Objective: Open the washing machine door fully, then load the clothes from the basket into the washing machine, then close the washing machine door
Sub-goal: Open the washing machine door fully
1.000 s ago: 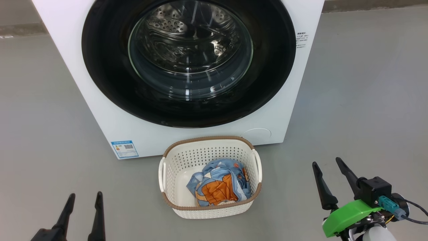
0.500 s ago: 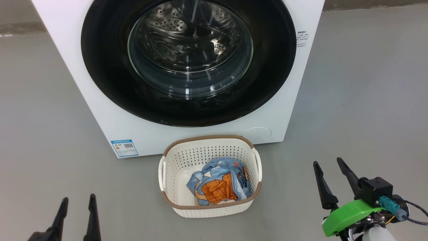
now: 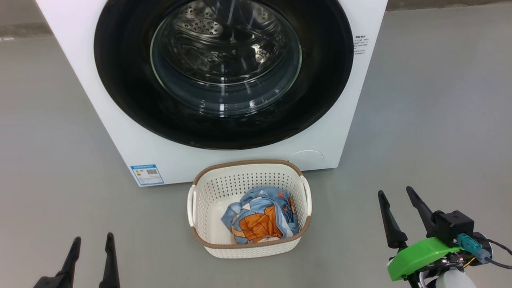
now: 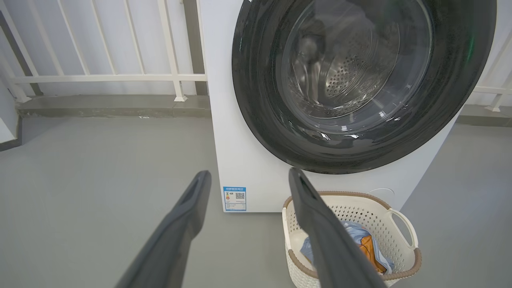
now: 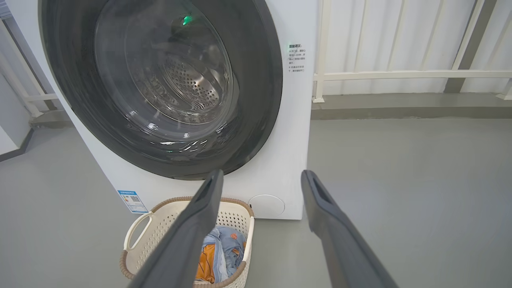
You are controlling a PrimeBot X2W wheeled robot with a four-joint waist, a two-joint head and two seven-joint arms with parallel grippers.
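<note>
Grey floor [image 3: 420, 120] held the basket [image 3: 248, 165], clothes [image 3: 262, 218] inside, before the shut washing machine door [image 3: 226, 68]. My left tool [image 3: 92, 239] had dipped lower and my right tool [image 3: 394, 192] shifted a short way. Both were spread apart and empty, so opening had not started.

A blue QR-code label [image 3: 147, 174] sits below-left of the washing machine door [image 3: 224, 72]. Small print [image 3: 361, 45] stands right of it; neither is legible.

Holds left gripper [image 3: 92, 239] low at the head view's lower left, dark fingers [image 3: 111, 260] parted, pointing up, gripping nothing. Holds right gripper [image 3: 394, 192] at the lower right, likewise spread and empty, with green bracket [image 3: 420, 256] and teal plug [image 3: 466, 241] at the wrist.
</note>
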